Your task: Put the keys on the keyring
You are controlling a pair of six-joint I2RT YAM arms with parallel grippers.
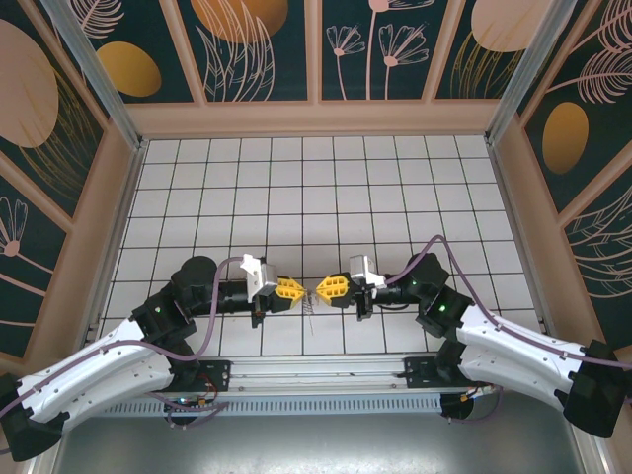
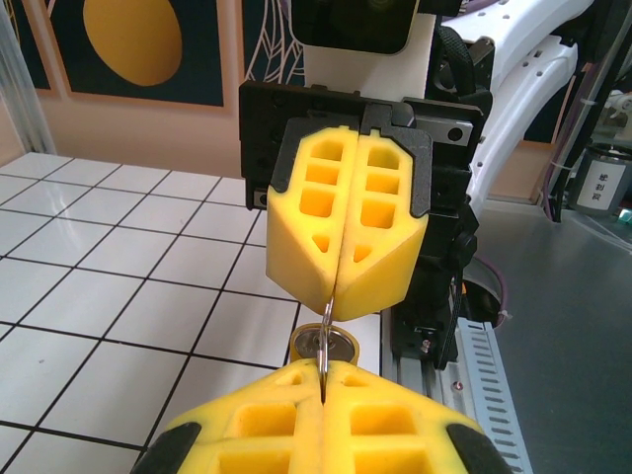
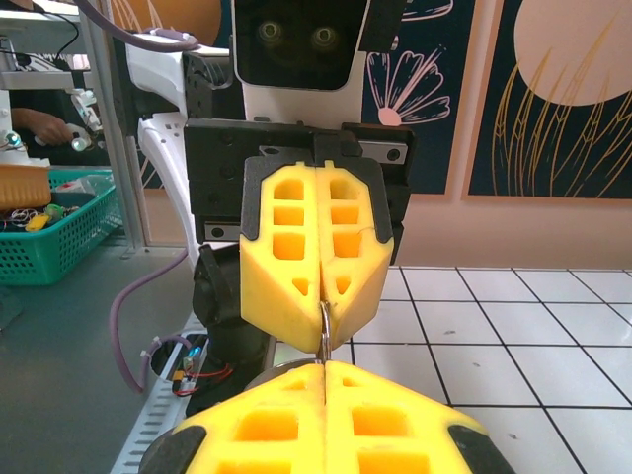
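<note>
Both arms are reaching inward just beyond the ribbed aluminium rail, and their grippers are meeting tip to tip above its middle. The left gripper is pressing its two blocky yellow fingers flat together. These fingers are matte plastic moulded with square and triangular pockets. The right gripper is facing it, and its matching wedge-shaped yellow fingers are likewise sitting closed with only a hairline seam between them.

Both grippers are pinching the keyring by its small metal ring. The ring is a thin, shiny wire loop standing on edge and bridging the narrow gap between the two sets of tips. The strap part is not discernible.

The keys are dangling from that gap on the side nearer the rail, appearing from above as thin silvery slivers too small to separate. In the left wrist view one rounded head, golden-rimmed with a silvery-grey face, is hanging just under the ring, and its blade is hidden. Glossy white square tiles with dark grout lines are stretching away beyond the rail.
</note>
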